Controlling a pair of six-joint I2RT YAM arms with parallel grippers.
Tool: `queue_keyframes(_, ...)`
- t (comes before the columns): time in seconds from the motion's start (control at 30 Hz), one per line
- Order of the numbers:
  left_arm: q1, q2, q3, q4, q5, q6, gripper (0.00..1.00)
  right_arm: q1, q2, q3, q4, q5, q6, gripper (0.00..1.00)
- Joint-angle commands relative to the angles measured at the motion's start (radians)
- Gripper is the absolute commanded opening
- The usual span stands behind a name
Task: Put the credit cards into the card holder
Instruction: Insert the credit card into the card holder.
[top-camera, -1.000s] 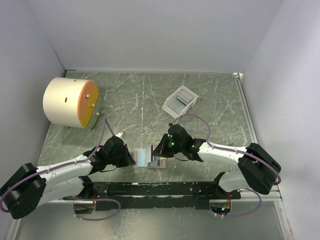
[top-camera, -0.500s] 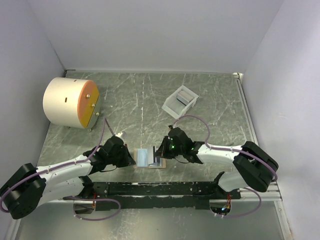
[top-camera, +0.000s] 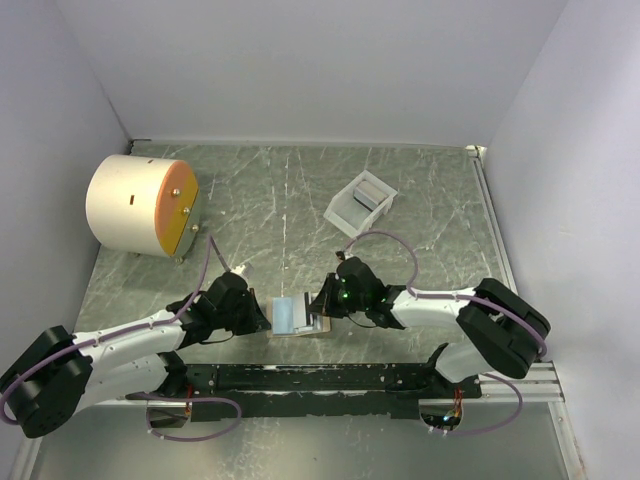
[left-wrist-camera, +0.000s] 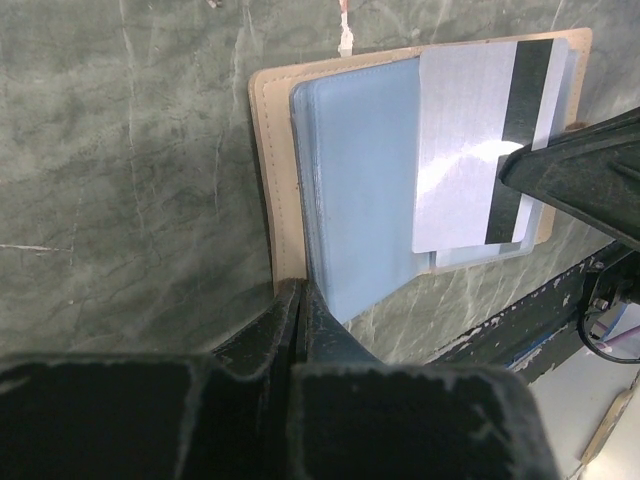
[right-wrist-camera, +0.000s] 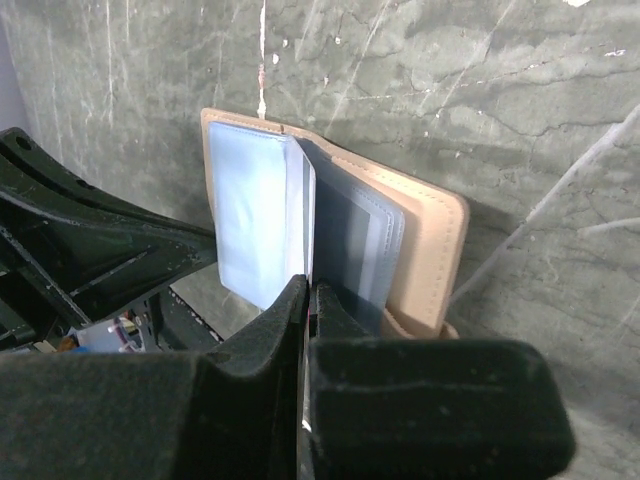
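Pinching the near-left edge of the tan wallet (left-wrist-camera: 350, 200), the left gripper (left-wrist-camera: 300, 292) is clenched and steadies it, open, near centre. The right gripper (right-wrist-camera: 305, 292) is closed on what looks like a silver card (left-wrist-camera: 465, 150) partly out of its sleeve. A white tray (top-camera: 340, 213) sits at the back, right of centre, well apart, with something grey inside. This card is being slid in, and any others in the wallet are hidden.
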Motion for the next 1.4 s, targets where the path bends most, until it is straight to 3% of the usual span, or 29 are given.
queue_keyframes(0.0, -0.005, 0.008, -0.014, 0.028, 0.022, -0.008, 0.08, 0.011, 0.028, -0.020, 0.012, 0.006, -0.009, 0.00)
queue_keyframes(1.3, -0.004, 0.052, -0.014, 0.060, 0.028, -0.006, 0.09, 0.035, 0.075, -0.032, 0.060, -0.068, -0.009, 0.00)
queue_keyframes(1.37, -0.005, 0.052, -0.011, 0.056, 0.027, -0.004, 0.09, 0.036, 0.087, -0.021, 0.044, -0.065, 0.000, 0.04)
